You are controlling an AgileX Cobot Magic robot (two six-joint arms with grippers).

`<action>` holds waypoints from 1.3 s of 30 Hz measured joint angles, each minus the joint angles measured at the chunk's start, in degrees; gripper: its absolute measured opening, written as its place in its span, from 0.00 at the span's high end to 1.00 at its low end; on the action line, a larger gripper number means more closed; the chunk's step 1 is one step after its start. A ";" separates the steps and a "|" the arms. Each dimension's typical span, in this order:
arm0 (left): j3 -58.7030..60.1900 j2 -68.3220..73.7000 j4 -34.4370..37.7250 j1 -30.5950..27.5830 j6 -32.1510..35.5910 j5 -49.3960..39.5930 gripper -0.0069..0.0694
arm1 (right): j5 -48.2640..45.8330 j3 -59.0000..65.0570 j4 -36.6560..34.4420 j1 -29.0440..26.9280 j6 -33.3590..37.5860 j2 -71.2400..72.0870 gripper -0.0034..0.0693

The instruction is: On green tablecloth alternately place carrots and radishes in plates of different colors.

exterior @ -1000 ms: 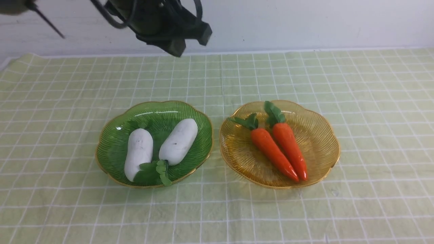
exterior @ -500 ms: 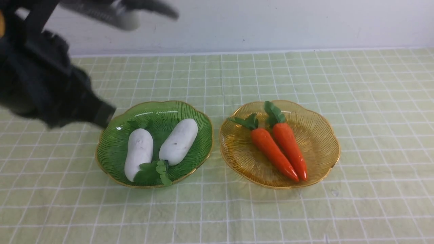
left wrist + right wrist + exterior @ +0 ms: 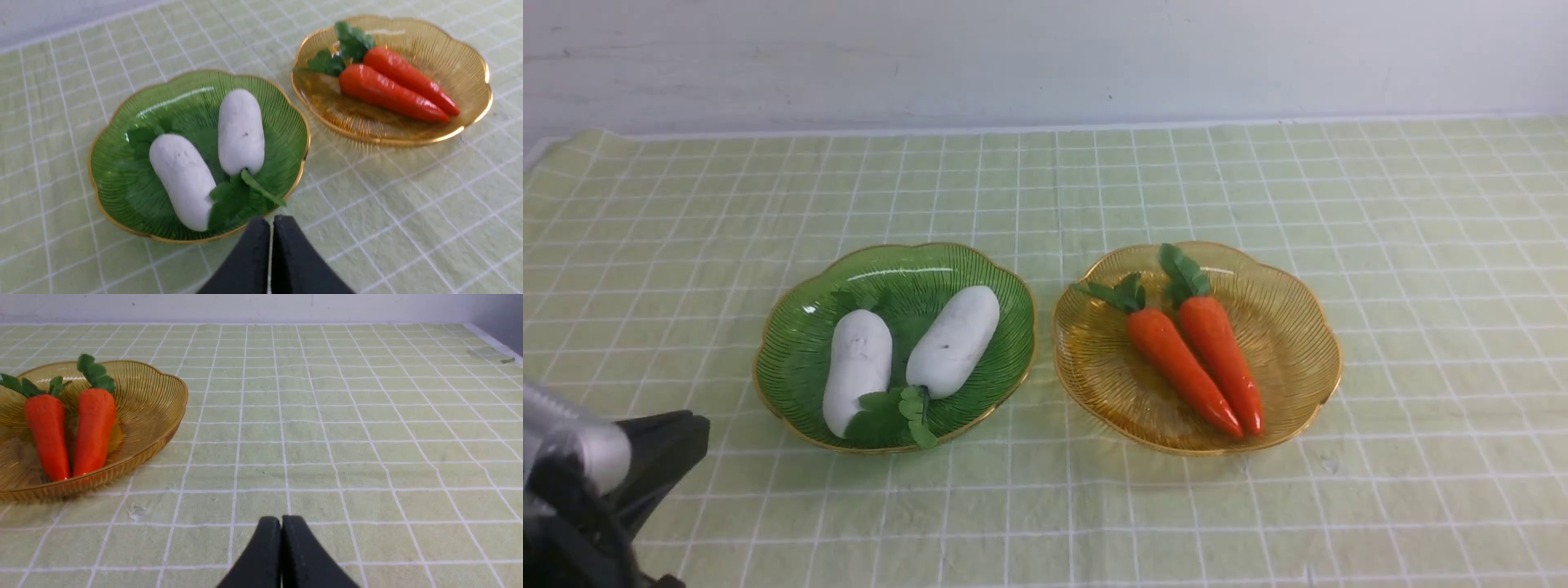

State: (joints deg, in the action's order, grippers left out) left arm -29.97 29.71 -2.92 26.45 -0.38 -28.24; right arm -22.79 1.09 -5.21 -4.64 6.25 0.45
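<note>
On the green tablecloth (image 3: 1258,188) stand two plates side by side. The dark green plate (image 3: 792,343) on the left holds two white radishes (image 3: 858,367) (image 3: 953,339). The amber plate (image 3: 1298,327) on the right holds two orange carrots (image 3: 1176,367) (image 3: 1223,359), lying close together. My left gripper (image 3: 271,222) is shut and empty, high above the table, to the left and in front of the green plate (image 3: 106,134). My right gripper (image 3: 282,520) is shut and empty over bare cloth, to the right of the amber plate (image 3: 163,400) and its carrots (image 3: 47,433) (image 3: 94,428).
My left arm (image 3: 596,482) fills the bottom left corner of the front view. A white wall (image 3: 1045,57) runs along the table's far edge. The cloth's right edge (image 3: 494,343) shows in the right wrist view.
My left arm swung from the top centre of the front view leftward and down to the bottom left corner. The radishes, carrots and plates have not moved.
</note>
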 joint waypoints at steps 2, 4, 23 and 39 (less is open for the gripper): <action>2.72 -2.07 -0.17 0.00 0.00 1.34 0.92 | 0.00 0.00 0.00 0.00 0.00 0.00 0.97; 5.61 -3.52 -0.22 0.00 0.00 1.56 0.92 | 0.00 0.00 0.00 0.00 0.00 0.00 0.97; 12.72 -16.28 -0.59 -4.64 -2.88 -2.36 0.92 | 0.00 0.00 0.00 0.00 0.00 0.00 0.97; 31.42 -30.30 -0.63 -22.04 -3.03 6.11 0.92 | 0.05 0.00 0.00 0.00 0.00 0.00 0.97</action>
State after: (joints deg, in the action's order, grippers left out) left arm 1.46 -0.59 -3.55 4.42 -3.42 -22.13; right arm -22.74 1.09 -5.21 -4.64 6.25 0.45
